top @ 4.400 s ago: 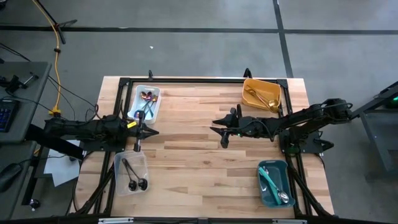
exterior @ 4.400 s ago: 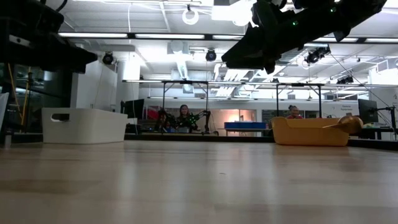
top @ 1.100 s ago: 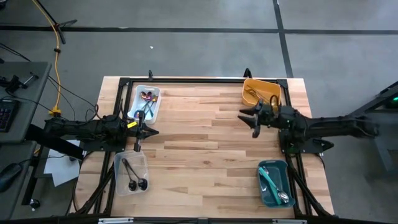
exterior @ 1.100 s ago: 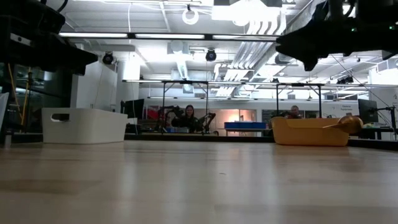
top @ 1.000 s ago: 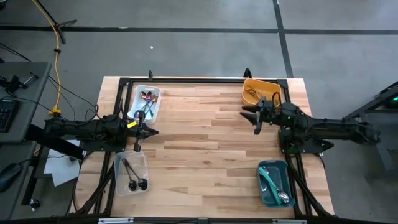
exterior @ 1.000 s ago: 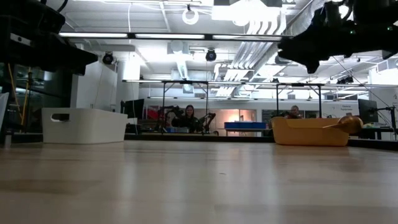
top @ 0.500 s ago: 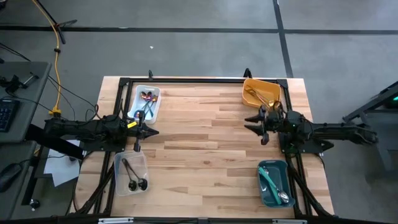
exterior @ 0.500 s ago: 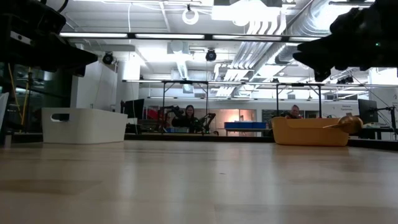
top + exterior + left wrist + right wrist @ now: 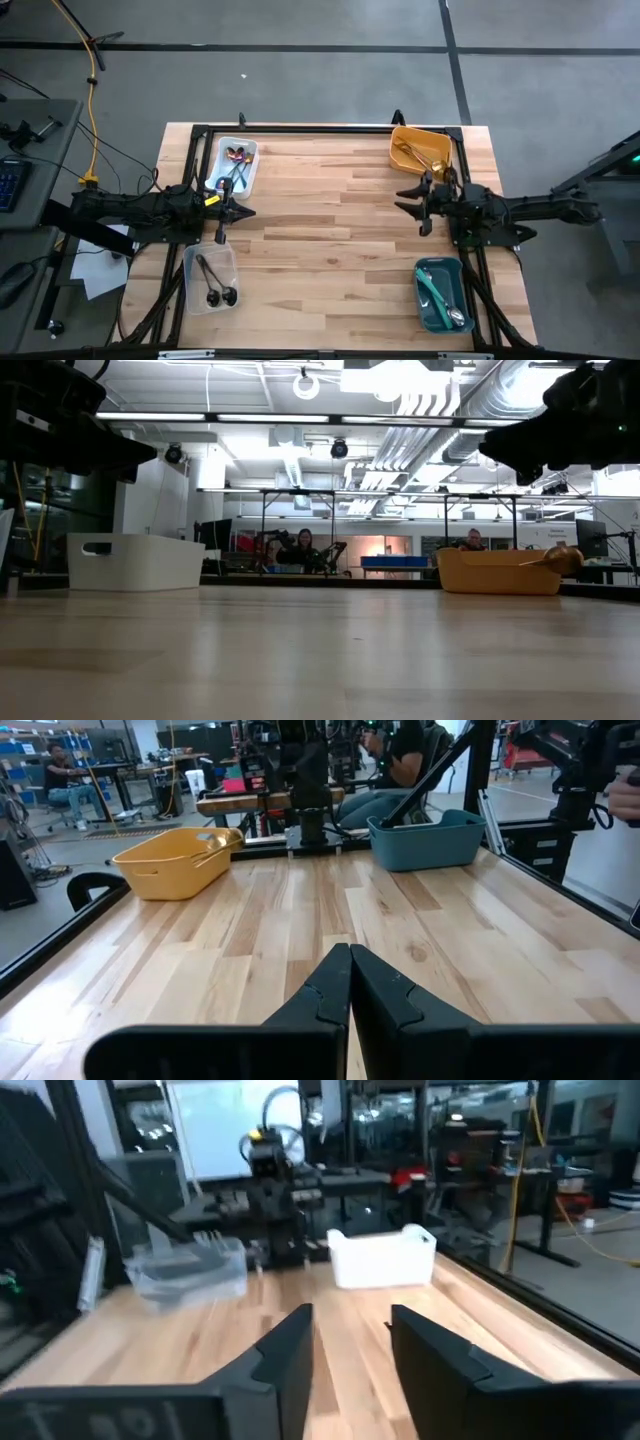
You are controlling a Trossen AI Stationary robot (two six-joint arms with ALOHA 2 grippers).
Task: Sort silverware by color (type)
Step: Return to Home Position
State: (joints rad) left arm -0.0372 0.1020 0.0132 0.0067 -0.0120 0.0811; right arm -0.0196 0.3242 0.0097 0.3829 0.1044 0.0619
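All the silverware lies in four bins. Rainbow spoons [image 9: 235, 160] sit in the white bin [image 9: 252, 172], black spoons [image 9: 212, 282] in the clear bin [image 9: 190, 290], gold spoons [image 9: 415, 155] in the yellow bin [image 9: 398, 140] and teal-handled pieces [image 9: 438, 290] in the teal bin [image 9: 424, 312]. My left gripper [image 9: 248, 211] hovers shut between the white and clear bins, its fingers closed together [image 9: 350, 965]. My right gripper [image 9: 412, 210] hangs open above the table, between the yellow and teal bins, with a gap between its fingers [image 9: 350, 1335]. Neither holds anything.
Bare wooden tabletop [image 9: 320, 230] stretches between the two grippers. A black frame [image 9: 300, 128] runs along the table's edges. In the low view a gold spoon [image 9: 555, 557] sticks up over the yellow bin's rim [image 9: 498, 572]. People sit in the room beyond [image 9: 300, 545].
My right gripper has drawn back toward the table's right edge, staying open and empty. No silverware has moved.
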